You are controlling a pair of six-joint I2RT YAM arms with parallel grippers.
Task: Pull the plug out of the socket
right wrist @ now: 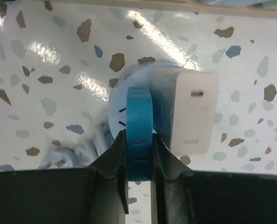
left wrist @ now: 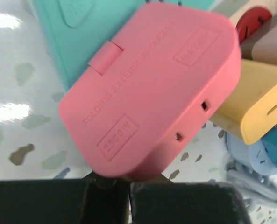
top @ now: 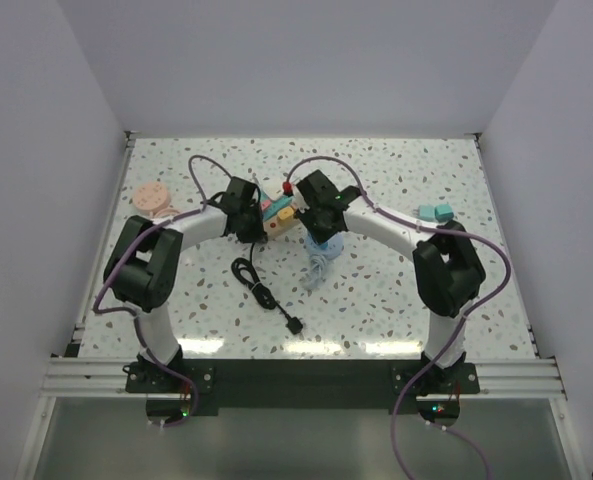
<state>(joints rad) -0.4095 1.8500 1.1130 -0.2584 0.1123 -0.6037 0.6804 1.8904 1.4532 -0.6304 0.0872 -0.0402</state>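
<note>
Gripping the plug looks to be the step in hand. The right claw [right wrist: 139, 142] pinches a bright blue flat plastic plug [right wrist: 139, 109] edge-on between its two black fingers. The plug stands straight ahead of the tips, against a pale blue round slotted disc [right wrist: 115, 100]. Just to that claw's right, beside the plug, stands a white rectangular plastic block [right wrist: 194, 112], and down to its left lies a pale blue coiled cable [right wrist: 68, 156]. The left claw [left wrist: 127, 186] is pressed together, its tips at the near edge of a pink rounded plastic block [left wrist: 147, 88]; whether it nips that edge I cannot tell. The socket is that slotted disc; a pale wooden oblong strip [top: 282, 221] lies on the speckled counter [top: 396, 290] between the two claws, its edge running along the far side ahead of the right claw. The next move, I judge, calls for a straight pull back along the fingers' line, without twisting, with the left claw steadying its side so nothing else is dragged along.
</note>
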